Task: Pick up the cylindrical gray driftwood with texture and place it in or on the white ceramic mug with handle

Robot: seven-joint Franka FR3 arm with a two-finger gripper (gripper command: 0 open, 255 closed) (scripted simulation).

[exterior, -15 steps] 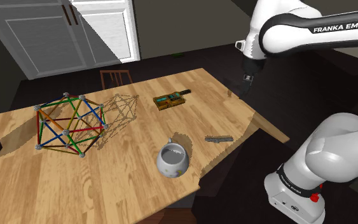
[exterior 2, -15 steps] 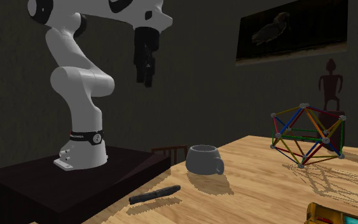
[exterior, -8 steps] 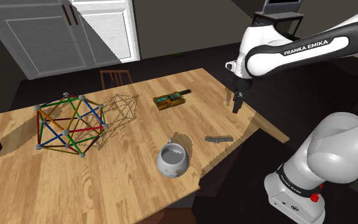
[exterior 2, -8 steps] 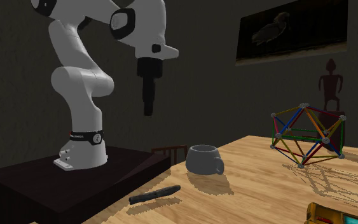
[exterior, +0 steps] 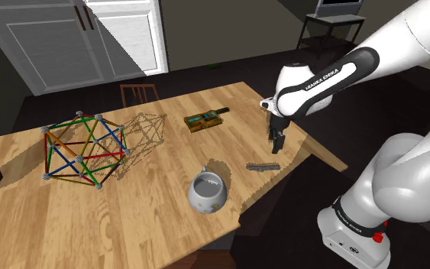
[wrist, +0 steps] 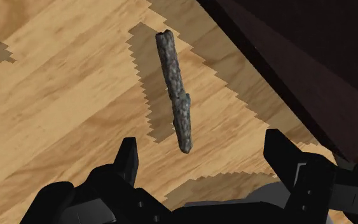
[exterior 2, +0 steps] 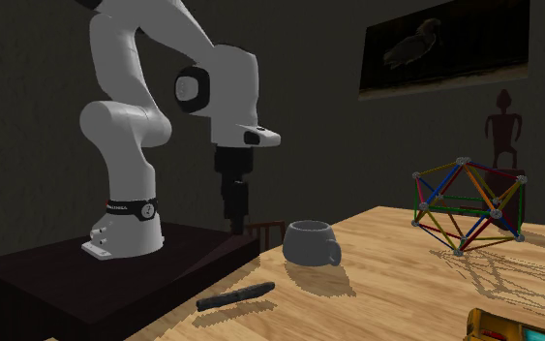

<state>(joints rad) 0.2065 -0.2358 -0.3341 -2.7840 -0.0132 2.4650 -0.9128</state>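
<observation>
Black two-finger gripper (wrist: pixel 203 146) gapes empty above rough grey driftwood stick (wrist: pixel 175 89) by table (exterior: pixel 129 218) edge; approach step: you lower, then close.

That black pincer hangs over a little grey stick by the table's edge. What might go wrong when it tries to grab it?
First, the stick lies flat close to the edge of the table, so a nudge from the open pincer might roll it off. Second, the pincer sits nearer one end of the stick than its middle; grabbed there, the stick may tilt or slip before reaching the mug.
</observation>
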